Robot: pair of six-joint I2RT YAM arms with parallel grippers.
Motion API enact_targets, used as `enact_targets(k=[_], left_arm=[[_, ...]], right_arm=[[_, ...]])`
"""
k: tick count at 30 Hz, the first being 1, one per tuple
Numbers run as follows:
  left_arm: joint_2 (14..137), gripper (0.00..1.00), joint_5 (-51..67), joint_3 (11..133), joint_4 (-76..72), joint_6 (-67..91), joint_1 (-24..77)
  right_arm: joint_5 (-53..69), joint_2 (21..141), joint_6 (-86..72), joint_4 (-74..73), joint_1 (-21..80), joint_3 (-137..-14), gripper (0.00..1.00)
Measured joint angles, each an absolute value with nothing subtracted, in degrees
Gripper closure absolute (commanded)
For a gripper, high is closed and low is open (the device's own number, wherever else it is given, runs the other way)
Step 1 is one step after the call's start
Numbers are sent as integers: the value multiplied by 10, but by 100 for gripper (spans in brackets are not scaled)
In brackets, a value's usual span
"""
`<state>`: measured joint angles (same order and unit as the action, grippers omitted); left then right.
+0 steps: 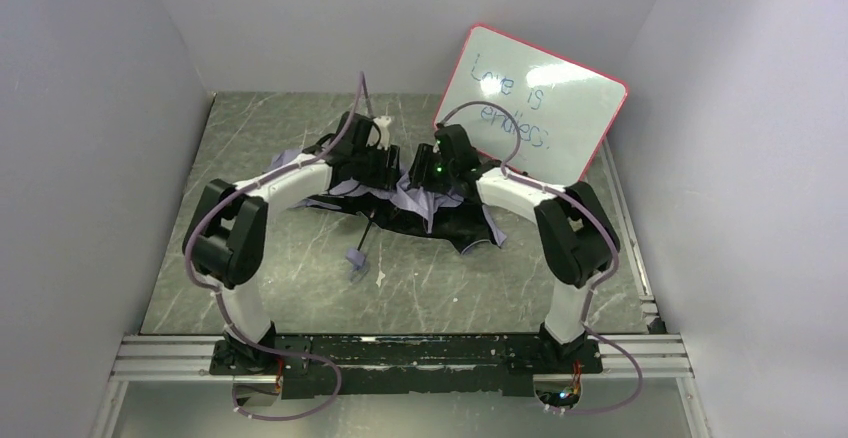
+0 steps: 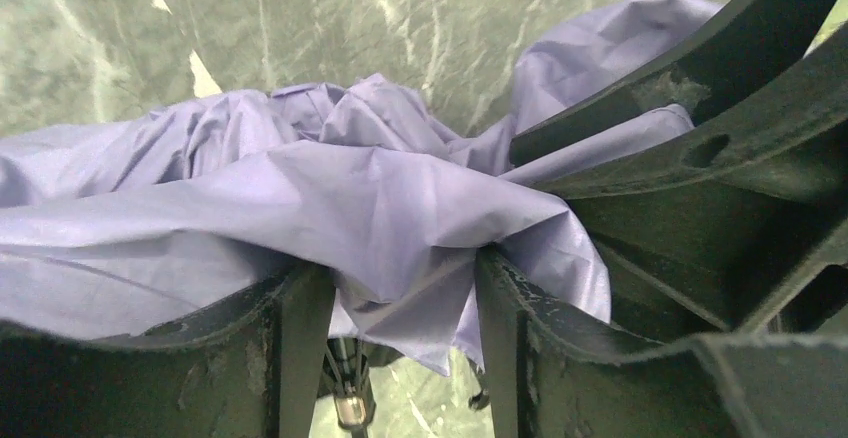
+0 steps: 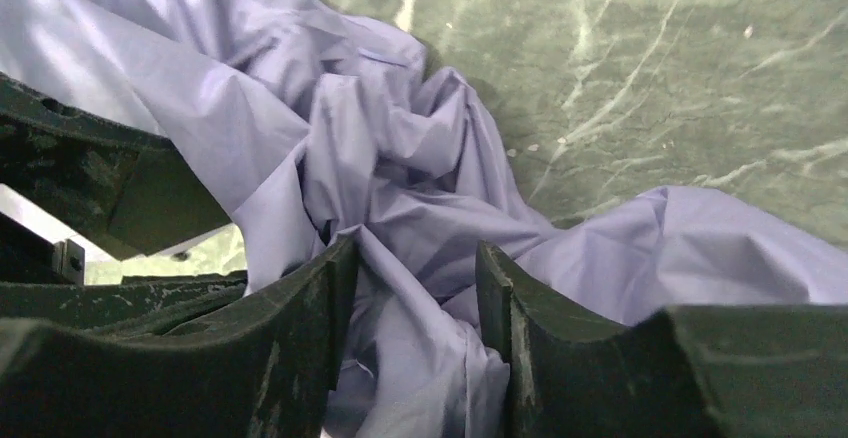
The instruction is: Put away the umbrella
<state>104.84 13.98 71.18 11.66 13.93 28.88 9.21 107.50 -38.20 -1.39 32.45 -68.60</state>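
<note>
**UMBRELLA ON BENCH: BOTH GRIPPERS ENGAGED IN CANOPY**

**1. Umbrella.** The umbrella (image 1: 420,208) lies collapsed and crumpled on the bench (image 1: 300,288), in front of the whiteboard (image 1: 560,98) and to its left in the top view. The pale lavender fabric is bunched in irregular folds, with dark material showing along the edge farthest from the whiteboard. The thin black shaft (image 1: 368,230) projects from under the canopy, pointing away from the whiteboard. It ends in the small pale lavender handle (image 1: 357,258), which rests on the bench clear of the fabric.

**2. Left gripper.** The left gripper (image 1: 383,161) is lowered onto the canopy on the side farther from the whiteboard. In its wrist view the left gripper (image 2: 400,268) is part-closed, with a fold of umbrella (image 2: 350,188) fabric lying loose between both fingers and draped over their tips.

**3. Right gripper.** The right gripper (image 1: 432,168) sits just beside the left one, on the side nearer the whiteboard. In its wrist view the right gripper (image 3: 415,258) is also part-closed on the umbrella (image 3: 400,198), and gathered fabric fills the gap between its fingers.

**4. Surroundings.** The whiteboard has a red frame and handwriting on its face. It stands tilted against the back right corner of the enclosure. The bench surface is dark green with pale veining.
</note>
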Motion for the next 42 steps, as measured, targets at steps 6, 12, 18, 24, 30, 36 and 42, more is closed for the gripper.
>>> enact_targets(k=[6,12,18,24,30,36,42], left_arm=[[948,32,131,755,175,121,282],[841,32,79,800,193,95,219],[855,39,-28,807,239,83,146],[949,47,-137,836,293,69,117],[1010,82,-213,844,329,50,103],[1062,95,-268,880,348,32,63],[1100,95,-273,920,361,27,-6]], right_arm=[[71,949,-356,-38,326,-679,39],[10,840,-327,-79,324,-677,35],[-110,796,-302,-166,309,-667,40],[-174,801,-282,-242,276,-663,53],[-180,826,-276,-279,240,-610,68],[-174,842,-276,-289,237,-576,79],[-171,875,-278,-286,231,-562,80]])
